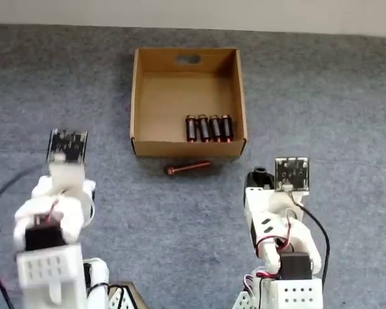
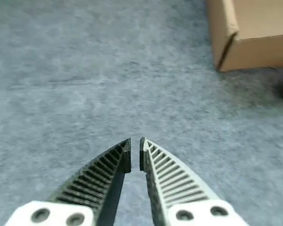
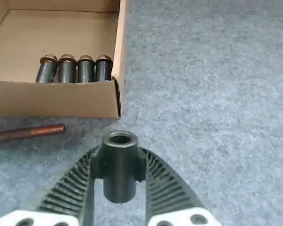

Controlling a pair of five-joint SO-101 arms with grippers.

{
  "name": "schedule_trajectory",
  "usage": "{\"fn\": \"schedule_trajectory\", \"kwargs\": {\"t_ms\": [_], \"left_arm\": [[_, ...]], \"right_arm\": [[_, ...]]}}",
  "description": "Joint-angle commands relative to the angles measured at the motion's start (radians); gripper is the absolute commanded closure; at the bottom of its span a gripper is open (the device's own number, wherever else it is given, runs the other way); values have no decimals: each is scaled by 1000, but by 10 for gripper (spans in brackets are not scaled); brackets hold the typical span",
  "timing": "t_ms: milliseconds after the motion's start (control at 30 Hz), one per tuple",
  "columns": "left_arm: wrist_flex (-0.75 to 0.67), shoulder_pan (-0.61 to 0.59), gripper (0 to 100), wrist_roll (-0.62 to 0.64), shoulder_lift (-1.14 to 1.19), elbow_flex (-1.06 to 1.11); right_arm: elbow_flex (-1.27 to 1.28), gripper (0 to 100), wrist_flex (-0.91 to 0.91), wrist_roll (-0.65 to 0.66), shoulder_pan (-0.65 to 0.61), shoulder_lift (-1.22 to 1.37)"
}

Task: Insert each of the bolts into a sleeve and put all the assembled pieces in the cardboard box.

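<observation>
Grey carpet [image 1: 180, 244] is seen beneath a dark, hollow sleeve [image 3: 118, 165] that is clamped in the right gripper [image 3: 118, 153], its long axis across the fingers and its open end turned up. A copper bolt [image 1: 188, 168] is laid just before the cardboard box [image 1: 136, 96] and along its near wall, head toward the left arm's side. The left gripper [image 2: 135, 150] is closed to a slit, with nothing held.

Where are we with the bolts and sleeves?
Done: four assembled pieces lie in the box. In hand: the right tool grips a sleeve; the left tool is shut and empty. Left: one bolt on the carpet before the box needs inserting into that sleeve, then boxing.
</observation>
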Motion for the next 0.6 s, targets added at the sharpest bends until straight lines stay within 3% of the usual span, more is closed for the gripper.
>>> {"fn": "schedule_trajectory", "kwargs": {"t_ms": [0, 133, 300, 400, 567], "left_arm": [[43, 145, 937, 57, 309, -186], [55, 266, 937, 150, 535, -309], [55, 367, 934, 388, 737, -449], [57, 418, 879, 494, 834, -509], [28, 498, 847, 531, 974, -581]], "right_arm": [[25, 993, -18, -9, 7, -82], [47, 993, -18, -8, -18, -119], [53, 993, -16, -5, -39, -119], [53, 993, -16, -5, -39, -119], [53, 993, -16, -5, -39, -119]]}}
